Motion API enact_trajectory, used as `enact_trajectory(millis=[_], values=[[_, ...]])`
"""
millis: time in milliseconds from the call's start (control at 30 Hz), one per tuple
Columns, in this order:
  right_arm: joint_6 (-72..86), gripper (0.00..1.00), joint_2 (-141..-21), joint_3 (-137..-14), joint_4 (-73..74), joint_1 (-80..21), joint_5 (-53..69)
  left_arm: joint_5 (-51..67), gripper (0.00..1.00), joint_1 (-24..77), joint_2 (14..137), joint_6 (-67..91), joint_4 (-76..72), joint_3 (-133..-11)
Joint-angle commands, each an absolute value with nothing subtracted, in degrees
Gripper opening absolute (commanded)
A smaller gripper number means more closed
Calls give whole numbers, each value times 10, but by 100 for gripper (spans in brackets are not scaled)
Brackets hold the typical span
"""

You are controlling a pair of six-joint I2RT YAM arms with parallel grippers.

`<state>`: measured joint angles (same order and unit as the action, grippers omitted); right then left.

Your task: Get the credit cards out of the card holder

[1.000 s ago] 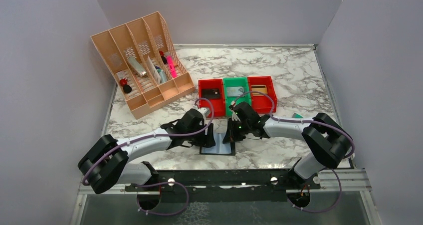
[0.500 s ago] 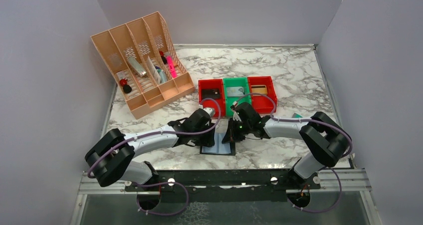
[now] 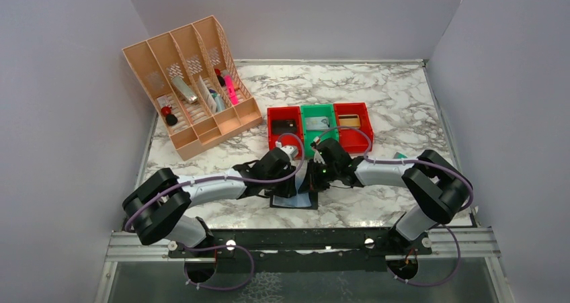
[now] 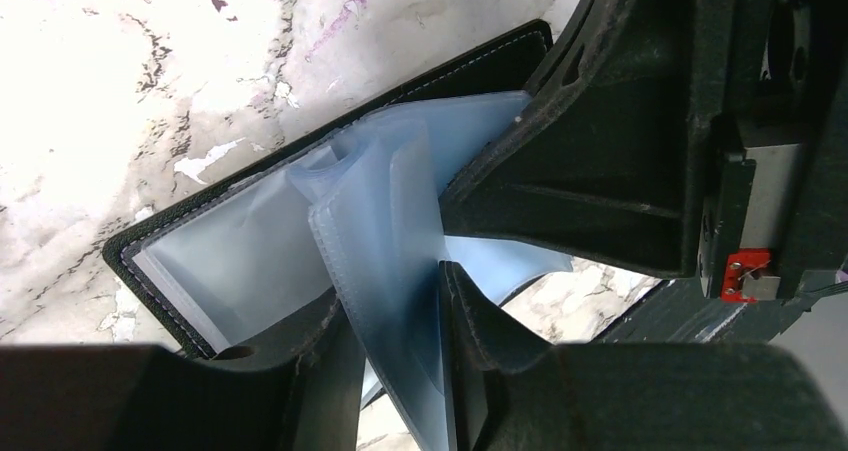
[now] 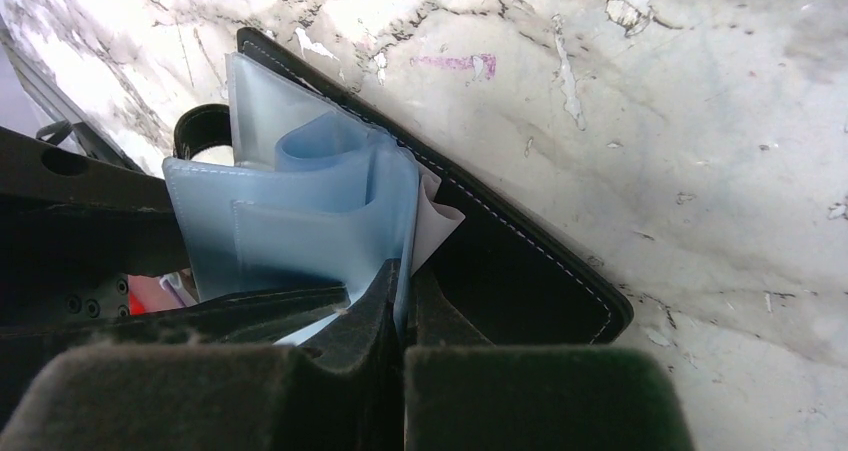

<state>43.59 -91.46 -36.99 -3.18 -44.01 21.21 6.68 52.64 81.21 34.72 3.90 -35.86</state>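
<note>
The card holder (image 3: 294, 201) lies open near the table's front, black cover down, its pale blue plastic sleeves (image 4: 385, 211) standing up. My right gripper (image 5: 403, 291) is shut on the edge of one sleeve (image 5: 300, 231), holding it upright. My left gripper (image 4: 400, 281) straddles another sleeve leaf, jaws narrowed but still apart, the leaf lying against the right finger (image 4: 480, 321). In the top view both grippers, left (image 3: 296, 182) and right (image 3: 313, 181), meet over the holder. A pale corner (image 5: 438, 219) pokes out behind the sleeves. No credit cards show plainly.
Just behind the holder stand three small bins: red (image 3: 285, 127), green (image 3: 319, 123), red (image 3: 351, 121). A peach desk organizer (image 3: 195, 88) with several items fills the back left. A small teal block (image 3: 401, 156) lies at the right, by the right arm.
My left arm has reached further right onto the holder and its jaws have narrowed around a sleeve leaf. The right gripper has held still, shut on its sleeve.
</note>
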Motion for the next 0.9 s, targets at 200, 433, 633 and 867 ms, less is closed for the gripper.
enact_trajectory(millis=[200,433,633,867], values=[[413,7,-893,-379,26,-446,152,-1,58,531,765,346,136,-379],[384,38,-804,-411,120,-446,60,-68,68,531,692,343,196,-394],[374,49,-743,-449,235,-446,-72,-99,70,530,652,348,212,-387],[367,42,-689,-392,75,-446,112,-128,70,530,618,353,212,-377]])
